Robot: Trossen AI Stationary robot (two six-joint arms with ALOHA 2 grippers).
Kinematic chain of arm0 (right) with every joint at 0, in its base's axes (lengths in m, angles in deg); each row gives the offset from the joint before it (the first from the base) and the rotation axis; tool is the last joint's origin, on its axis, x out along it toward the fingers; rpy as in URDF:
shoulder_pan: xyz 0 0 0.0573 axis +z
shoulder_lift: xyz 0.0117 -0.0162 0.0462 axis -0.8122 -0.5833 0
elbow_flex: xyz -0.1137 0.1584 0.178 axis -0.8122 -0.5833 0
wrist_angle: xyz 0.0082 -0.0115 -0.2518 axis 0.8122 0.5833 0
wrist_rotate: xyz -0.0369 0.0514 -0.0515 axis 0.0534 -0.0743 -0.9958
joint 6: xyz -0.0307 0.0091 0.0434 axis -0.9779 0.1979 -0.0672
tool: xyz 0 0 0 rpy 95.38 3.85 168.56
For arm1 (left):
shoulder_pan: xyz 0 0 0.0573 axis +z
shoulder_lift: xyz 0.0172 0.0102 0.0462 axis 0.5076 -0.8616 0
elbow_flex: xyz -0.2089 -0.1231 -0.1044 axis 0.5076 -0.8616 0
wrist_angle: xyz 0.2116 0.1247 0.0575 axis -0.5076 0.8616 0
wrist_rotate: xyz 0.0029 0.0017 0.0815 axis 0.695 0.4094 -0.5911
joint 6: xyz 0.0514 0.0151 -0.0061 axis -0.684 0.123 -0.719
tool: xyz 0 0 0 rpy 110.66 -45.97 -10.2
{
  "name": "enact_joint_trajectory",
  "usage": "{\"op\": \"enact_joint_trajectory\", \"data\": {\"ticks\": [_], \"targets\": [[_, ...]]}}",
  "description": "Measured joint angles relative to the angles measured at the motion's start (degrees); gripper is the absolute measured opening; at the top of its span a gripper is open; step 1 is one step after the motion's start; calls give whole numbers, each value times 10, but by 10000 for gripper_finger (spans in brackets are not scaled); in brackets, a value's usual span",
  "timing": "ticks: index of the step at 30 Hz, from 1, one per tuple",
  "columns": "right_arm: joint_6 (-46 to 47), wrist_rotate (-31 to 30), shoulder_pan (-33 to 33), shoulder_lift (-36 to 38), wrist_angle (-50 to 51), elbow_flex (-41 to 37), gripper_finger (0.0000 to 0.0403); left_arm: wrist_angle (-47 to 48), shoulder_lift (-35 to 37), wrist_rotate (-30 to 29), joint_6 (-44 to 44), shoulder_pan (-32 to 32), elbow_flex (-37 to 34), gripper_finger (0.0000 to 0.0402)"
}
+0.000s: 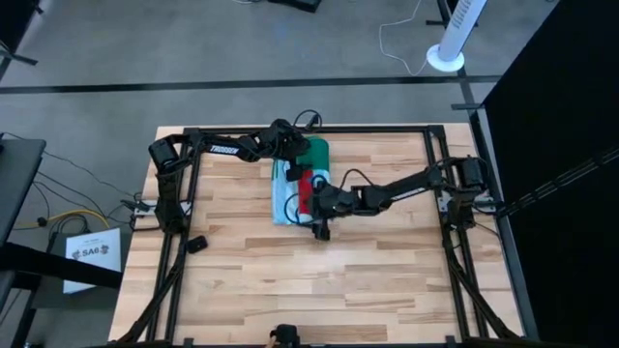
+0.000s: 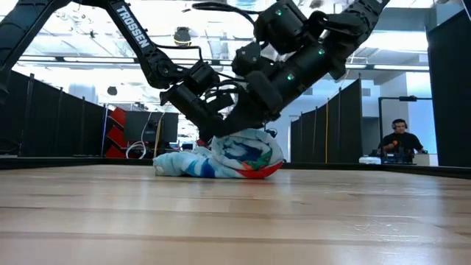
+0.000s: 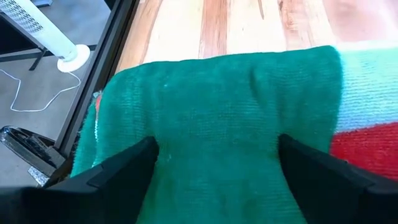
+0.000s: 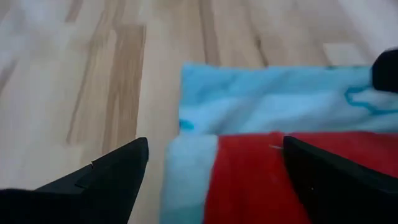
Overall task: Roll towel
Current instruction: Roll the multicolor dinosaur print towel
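Observation:
The towel (image 1: 298,184) lies bunched near the table's middle. Its green end (image 3: 217,106) is toward the far edge, and its light-blue and red print (image 4: 261,124) is toward the near edge. In the low view it is a rounded bundle (image 2: 246,154) with a flatter tail (image 2: 176,163) on the wood. My left gripper (image 3: 217,168) is open over the green end, with cloth filling the gap between its fingers. My right gripper (image 4: 214,168) is open above the printed part, one finger over bare wood and one over the red patch. My left gripper comes down onto the towel's green far end (image 3: 217,149) from above at a slant. Its open fingers (image 3: 130,168) stand on either side of a raised green fold and look sunk into the cloth. The towel rests on the table. My right gripper sits low over the bundle's top (image 2: 250,136); I cannot tell whether it touches the cloth.
Bare wood table (image 1: 368,271) spreads toward the near edge and both sides of the towel. Dark frame rails (image 1: 193,193) run along the left, right and far sides. A small black object (image 1: 196,243) lies near the left rail. A white fan (image 1: 447,48) stands on the floor beyond, and a person (image 2: 399,140) sits in the room.

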Motion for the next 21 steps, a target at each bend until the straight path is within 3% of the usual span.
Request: {"op": "enact_joint_trajectory", "data": {"ticks": [6,14,21], "targets": [[0,-2,11,0,2,-17,354,0,0,7,1,2,0,324],[55,-11,66,-53,-27,-16,354,8,0,27,22,11,-1,324],[71,5,76,-12,1,-17,354,10,0,26,18,10,-1,324]]}}
